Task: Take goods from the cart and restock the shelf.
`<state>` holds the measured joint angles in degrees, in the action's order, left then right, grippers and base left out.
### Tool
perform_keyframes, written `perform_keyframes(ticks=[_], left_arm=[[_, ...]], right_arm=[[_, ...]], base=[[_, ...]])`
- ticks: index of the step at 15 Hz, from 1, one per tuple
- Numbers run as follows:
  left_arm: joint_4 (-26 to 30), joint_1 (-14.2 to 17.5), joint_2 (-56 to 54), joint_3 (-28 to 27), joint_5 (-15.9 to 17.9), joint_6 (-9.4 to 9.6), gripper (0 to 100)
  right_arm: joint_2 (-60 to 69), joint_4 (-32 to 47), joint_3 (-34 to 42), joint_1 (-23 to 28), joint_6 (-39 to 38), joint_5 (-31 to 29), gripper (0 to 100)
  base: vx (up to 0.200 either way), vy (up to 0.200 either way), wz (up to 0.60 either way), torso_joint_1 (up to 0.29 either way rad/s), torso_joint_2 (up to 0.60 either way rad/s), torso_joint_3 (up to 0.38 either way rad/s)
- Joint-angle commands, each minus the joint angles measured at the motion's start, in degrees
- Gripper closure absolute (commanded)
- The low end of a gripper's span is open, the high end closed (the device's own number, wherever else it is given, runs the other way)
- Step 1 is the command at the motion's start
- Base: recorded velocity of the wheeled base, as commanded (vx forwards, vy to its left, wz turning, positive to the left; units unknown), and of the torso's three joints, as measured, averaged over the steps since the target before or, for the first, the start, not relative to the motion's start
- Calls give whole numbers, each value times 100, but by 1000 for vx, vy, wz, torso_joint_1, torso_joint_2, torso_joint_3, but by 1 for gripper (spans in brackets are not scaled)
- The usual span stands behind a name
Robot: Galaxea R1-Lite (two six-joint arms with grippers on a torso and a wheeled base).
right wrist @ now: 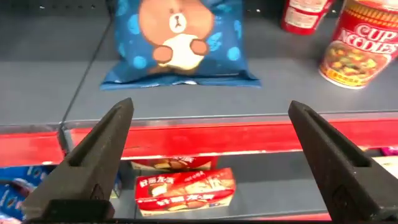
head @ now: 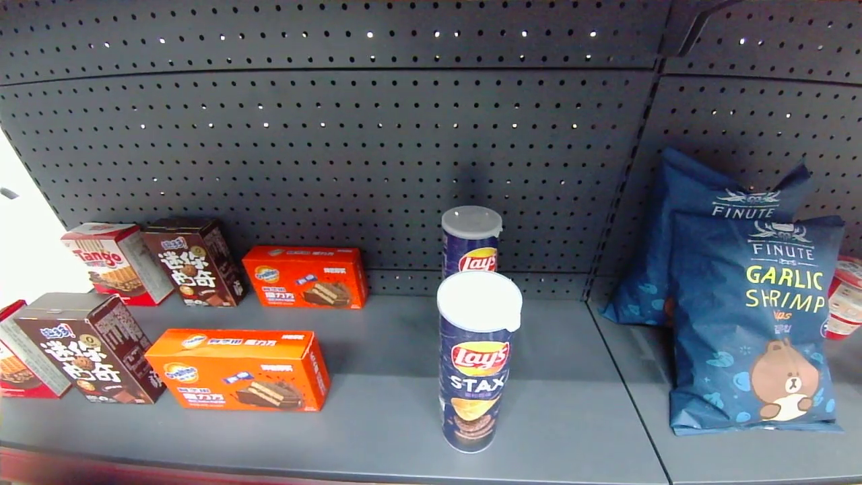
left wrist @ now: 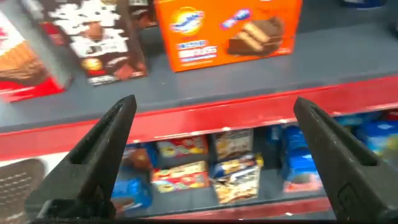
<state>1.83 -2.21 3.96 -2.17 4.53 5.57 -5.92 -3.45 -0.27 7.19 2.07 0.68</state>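
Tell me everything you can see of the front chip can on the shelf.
The front chip can is a tall dark blue tube, seemingly cardboard, with a red-and-yellow logo and pictured chips low down. A pale plastic lid closes its top. It stands upright on the grey shelf near the front edge. A second can stands behind it; whether they touch is unclear. An orange box lies apart to its left, a blue snack bag to its right.

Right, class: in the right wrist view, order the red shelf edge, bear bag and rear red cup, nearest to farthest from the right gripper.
1. The red shelf edge, just ahead of the right gripper.
2. The bear bag, lying just behind that edge.
3. The rear red cup, farthest back, past the cup noodles.
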Motion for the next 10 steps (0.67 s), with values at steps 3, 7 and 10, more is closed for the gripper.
perform_keyframes(ticks=[3, 7, 10], left_arm=[[-25, 71, -1, 155, 12, -118, 0], [-86, 168, -352, 182, 47, -249, 0], [-183, 168, -370, 208, -40, -267, 0]], right_arm=[[65, -33, 18, 1, 4, 310, 0], [65, -42, 18, 1, -40, 327, 0], [65, -33, 18, 1, -111, 345, 0]], base=[[0, 0, 0, 0, 0, 0], [0, 0, 0, 0, 0, 0], [0, 0, -200, -1, 1, 2]])
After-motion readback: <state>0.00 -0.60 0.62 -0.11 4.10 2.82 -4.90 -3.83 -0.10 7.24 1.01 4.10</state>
